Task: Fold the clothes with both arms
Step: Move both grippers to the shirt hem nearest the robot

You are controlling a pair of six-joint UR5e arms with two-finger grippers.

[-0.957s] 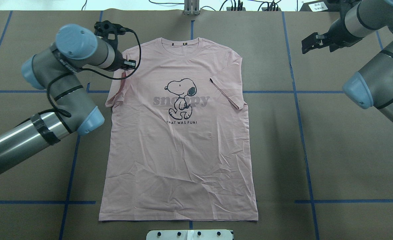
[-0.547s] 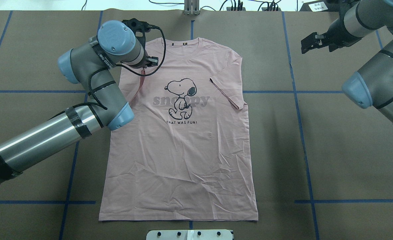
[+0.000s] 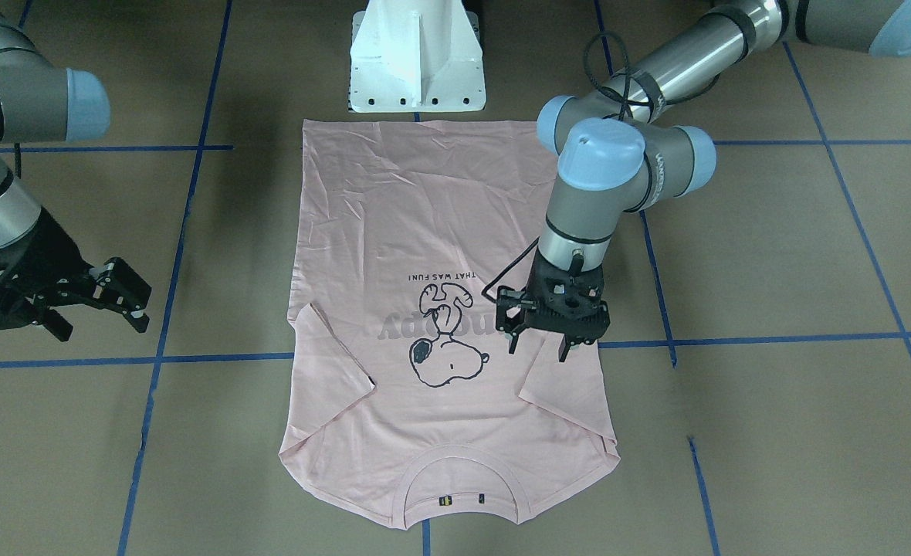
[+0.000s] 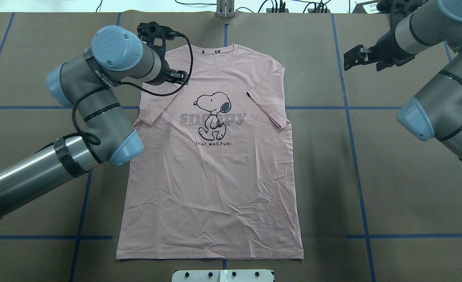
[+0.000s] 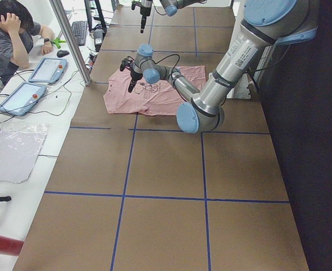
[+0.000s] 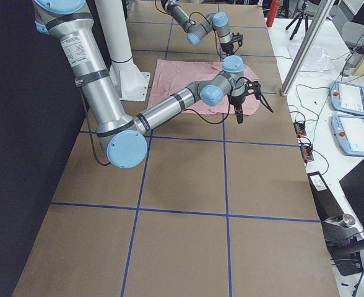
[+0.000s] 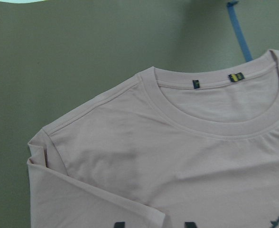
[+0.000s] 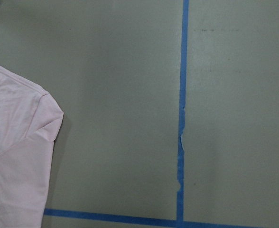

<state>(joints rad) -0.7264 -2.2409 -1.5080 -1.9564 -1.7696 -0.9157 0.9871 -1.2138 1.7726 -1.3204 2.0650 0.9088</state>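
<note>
Lying flat and print-up in the middle of the overhead view, the pink T-shirt (image 4: 215,188) already has both short sleeves turned in over its chest, one at centre left (image 4: 152,113) and one at centre right (image 4: 268,105). The left gripper (image 3: 537,351) hangs over the shirt beside the dog print (image 4: 212,115), jaws apart and empty. The right gripper (image 3: 104,330), likewise spread and empty, sits off the cloth. By my reading, the body folds are not yet done.

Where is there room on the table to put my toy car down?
Widest bare patch: the table between the T-shirt and the right arm. Another lies in the robot's near left corner, below the left arm. It is crowded at the shirt's left shoulder, where the open left gripper hovers.
</note>
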